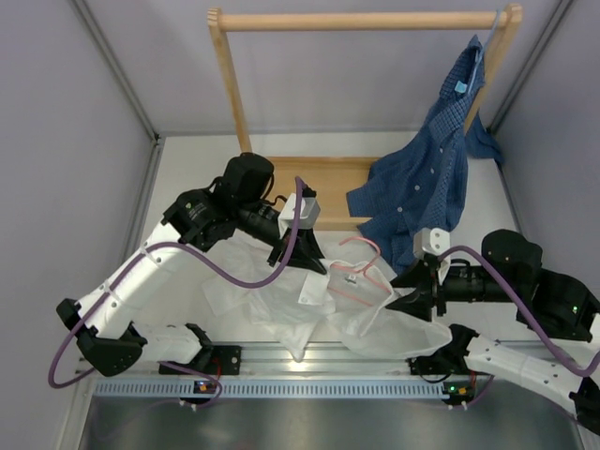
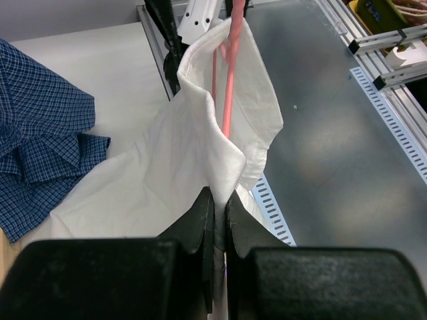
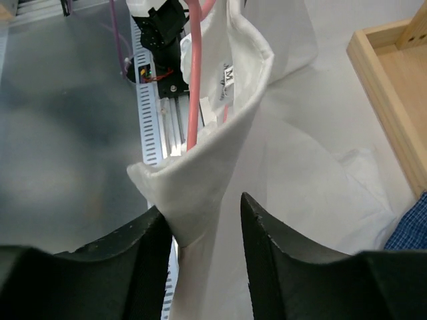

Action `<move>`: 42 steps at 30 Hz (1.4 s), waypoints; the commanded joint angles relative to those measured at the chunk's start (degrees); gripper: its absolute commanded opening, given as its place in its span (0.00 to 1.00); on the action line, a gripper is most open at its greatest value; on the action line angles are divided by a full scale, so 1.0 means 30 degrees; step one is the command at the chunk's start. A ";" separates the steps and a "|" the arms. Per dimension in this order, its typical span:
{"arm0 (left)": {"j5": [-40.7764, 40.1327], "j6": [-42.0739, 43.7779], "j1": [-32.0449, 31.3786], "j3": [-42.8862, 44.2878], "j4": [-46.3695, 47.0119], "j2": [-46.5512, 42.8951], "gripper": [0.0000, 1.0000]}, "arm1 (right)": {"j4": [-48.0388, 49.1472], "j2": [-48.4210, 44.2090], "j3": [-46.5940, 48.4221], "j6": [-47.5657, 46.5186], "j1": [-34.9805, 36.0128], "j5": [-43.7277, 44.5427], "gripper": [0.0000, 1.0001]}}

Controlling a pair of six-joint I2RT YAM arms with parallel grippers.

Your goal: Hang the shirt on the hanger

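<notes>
The white shirt (image 1: 281,302) lies crumpled on the table between my two arms, its collar lifted. The pink hanger (image 1: 364,277) is tucked into the collar, its hook pointing toward the back. My left gripper (image 1: 305,262) is shut on a raised fold of the shirt (image 2: 227,160), with the hanger's pink wire (image 2: 230,80) running down inside that fold. My right gripper (image 1: 398,292) stands open around the other side of the collar (image 3: 213,167). The cloth rests against one finger (image 3: 150,243), while the other finger (image 3: 267,247) is apart from it. The pink hanger (image 3: 193,80) shows beyond.
A dark blue checked shirt (image 1: 422,178) hangs on a pale blue hanger from the wooden rack (image 1: 366,21), draping onto its wooden base (image 1: 323,178). A metal rail (image 1: 281,386) runs along the near edge. Grey walls enclose both sides.
</notes>
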 commanded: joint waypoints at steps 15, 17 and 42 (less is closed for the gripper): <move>-0.5398 -0.4729 0.0230 0.1626 0.2677 -0.0825 0.44 | 0.3330 0.0108 0.0475 0.0143 0.0046 0.2415 0.00; -0.9321 -0.5792 0.0230 0.1683 0.3939 -0.1322 0.96 | 0.3563 0.0138 0.1090 0.0230 0.0046 0.3873 0.00; -3.1187 -1.3940 0.0230 -0.7217 0.1128 -1.4533 0.98 | 0.3506 1.1885 1.7913 0.0493 0.0017 1.8210 0.00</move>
